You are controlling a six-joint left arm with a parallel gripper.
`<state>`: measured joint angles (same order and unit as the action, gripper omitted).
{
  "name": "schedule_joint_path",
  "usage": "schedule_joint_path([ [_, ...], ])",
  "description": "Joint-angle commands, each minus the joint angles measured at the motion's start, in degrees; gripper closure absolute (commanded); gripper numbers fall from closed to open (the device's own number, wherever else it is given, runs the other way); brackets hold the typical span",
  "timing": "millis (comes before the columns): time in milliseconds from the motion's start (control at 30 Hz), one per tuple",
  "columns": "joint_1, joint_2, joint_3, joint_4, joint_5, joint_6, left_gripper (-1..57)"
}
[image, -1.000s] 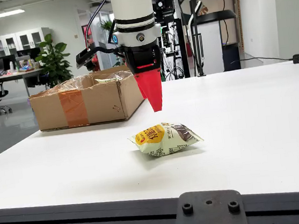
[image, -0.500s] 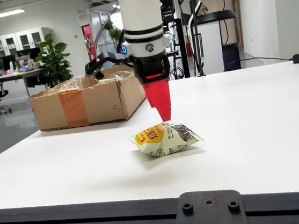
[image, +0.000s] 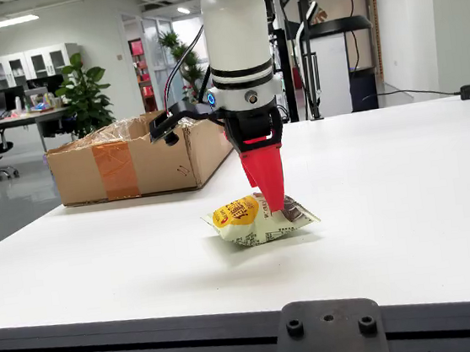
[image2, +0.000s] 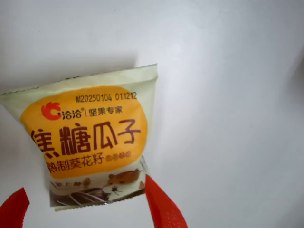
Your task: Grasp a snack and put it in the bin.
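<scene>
We see a broad white desk [image: 407,199] filling most of the fixed view, with an open office behind it. Toward the back left of that view sits a cardboard box [image: 135,158], its flaps up and a strip of orange tape down its front face. A white arm [image: 238,40] comes down from above near the middle of the view, ending in the gripper [image: 273,199], whose red fingers [image: 266,172] point straight down. From this side the fingers overlap into a single wedge, so we cannot judge their spread here. The view riding on the gripper settles it: two red fingertips [image2: 161,204] stand apart, one at the lower left corner and one just right of centre, with the lower end of the snack packet [image2: 90,137] lying between them, so the gripper [image2: 88,209] is spread wide and not clamped on anything. The right fingertip sits right at the packet's edge; whether it touches we cannot tell. The snack packet [image: 253,219] lies flat on the desk, in front of the box and well apart from it, pale green with an orange label and dark lettering.
</scene>
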<state>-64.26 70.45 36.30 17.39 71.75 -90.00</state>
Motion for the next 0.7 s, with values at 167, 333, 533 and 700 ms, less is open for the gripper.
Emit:
schedule_joint_path([
  [167, 0.61, 0.72, -0.56, 0.27, -0.03, 0.0, 9.1],
  [333, 0.8, 1.68, -1.08, 0.33, -0.03, 0.0, 9.1],
  [533, 0.9, 3.32, -2.62, 0.36, -0.03, 0.0, 9.1],
  [700, 1.04, 4.54, -4.08, 0.36, -0.03, 0.0, 9.1],
])
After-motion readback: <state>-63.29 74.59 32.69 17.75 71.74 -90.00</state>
